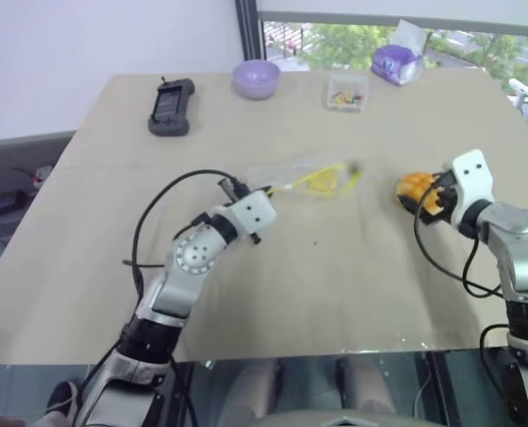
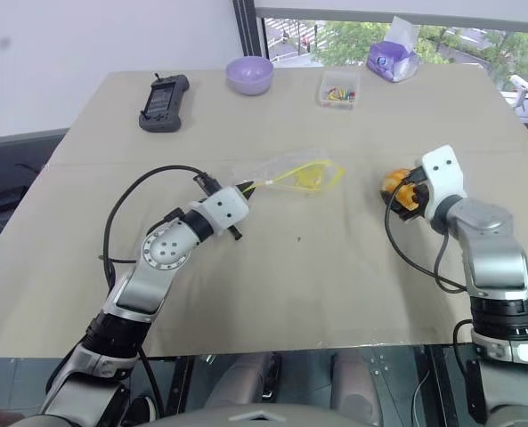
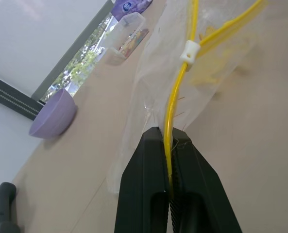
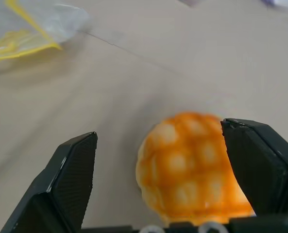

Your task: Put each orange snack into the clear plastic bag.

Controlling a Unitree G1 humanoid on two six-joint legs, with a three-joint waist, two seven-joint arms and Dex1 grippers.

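Left gripper (image 3: 170, 160) clamped on clear plastic bag (image 1: 312, 176).
Right gripper (image 4: 158, 160) jaws apart around orange snack (image 4: 192, 167), near table (image 1: 335, 285) right edge.

My black fingers (image 4: 258, 167) flank an orange snack (image 4: 192, 167), orange-yellow with a paler criss-cross grid. The clear plastic bag (image 2: 286, 173) is transparent with a yellow seal strip and yellow patch. Beyond sit a lilac bowl (image 2: 249, 74) and a black handset (image 2: 163, 102) on the beige table (image 2: 317, 285).
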